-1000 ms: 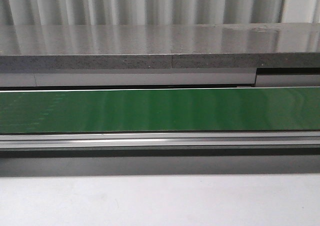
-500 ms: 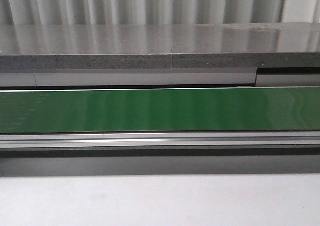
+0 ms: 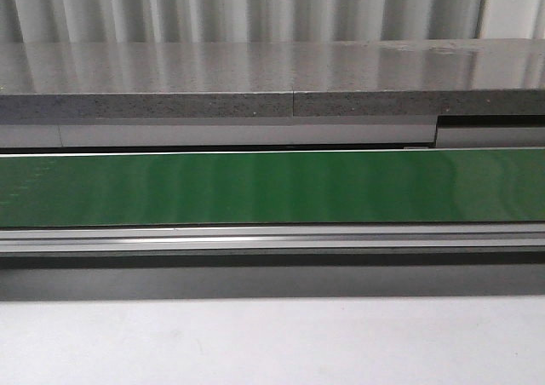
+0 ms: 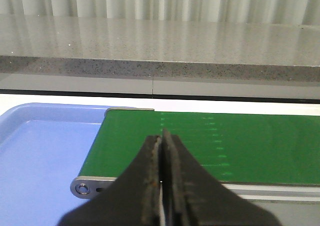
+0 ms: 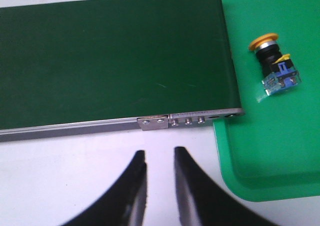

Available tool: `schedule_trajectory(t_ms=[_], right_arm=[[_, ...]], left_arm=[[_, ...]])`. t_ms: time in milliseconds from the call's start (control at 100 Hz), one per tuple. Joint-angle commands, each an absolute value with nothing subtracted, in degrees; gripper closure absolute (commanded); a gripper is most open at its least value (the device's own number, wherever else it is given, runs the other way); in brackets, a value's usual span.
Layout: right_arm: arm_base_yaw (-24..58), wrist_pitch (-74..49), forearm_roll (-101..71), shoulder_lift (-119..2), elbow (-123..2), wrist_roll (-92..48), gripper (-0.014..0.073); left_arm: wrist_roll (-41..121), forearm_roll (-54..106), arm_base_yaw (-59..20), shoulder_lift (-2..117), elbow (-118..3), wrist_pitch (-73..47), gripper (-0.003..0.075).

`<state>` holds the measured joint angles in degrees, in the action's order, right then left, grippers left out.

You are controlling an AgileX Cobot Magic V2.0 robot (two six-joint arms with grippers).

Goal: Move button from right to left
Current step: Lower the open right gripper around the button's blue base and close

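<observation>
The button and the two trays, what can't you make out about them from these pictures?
- Button: absent from the front and left wrist views; terminal detail too small in the right wrist view.
- Green tray: cut off by the right wrist frame's edges.
- Blue tray: partly hidden behind the left gripper and cut by the frame.

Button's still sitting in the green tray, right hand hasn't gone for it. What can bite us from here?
1. The button lies on its side on the green tray, cap and blocky body uneven, so a pinch may slip or roll it.
2. The right hand is open but hangs before the conveyor belt, off to the side of the button; reaching across could clip the belt's end bracket.
3. The left hand is shut by the blue tray, not ready to receive.
</observation>
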<state>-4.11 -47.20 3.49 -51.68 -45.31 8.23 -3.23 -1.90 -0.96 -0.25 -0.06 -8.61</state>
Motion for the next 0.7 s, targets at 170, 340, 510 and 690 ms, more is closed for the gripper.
schedule_trajectory(t_ms=[170,340,510,690], right_arm=[[-5.1,-48.2,3.6,-60.6,-54.1,8.1,0.0040],[-11.1,-50.2,3.4,-67.0,-58.1,9.3,0.0053],[-18.5,-49.6,3.0,-74.8,-62.6,12.8,0.0053],[-25.1,-50.7,1.3,-85.3,-69.3,13.6,0.0053]], left_arm=[[-3.3,-1.6,-1.0,-2.3,1.4,-4.2,0.0740],[-3.3,-1.6,-1.0,-2.3,1.4,-4.2,0.0740],[-3.3,-1.6,-1.0,-2.3,1.4,-4.2,0.0740],[-3.3,-1.6,-1.0,-2.3,1.4,-4.2,0.0740]])
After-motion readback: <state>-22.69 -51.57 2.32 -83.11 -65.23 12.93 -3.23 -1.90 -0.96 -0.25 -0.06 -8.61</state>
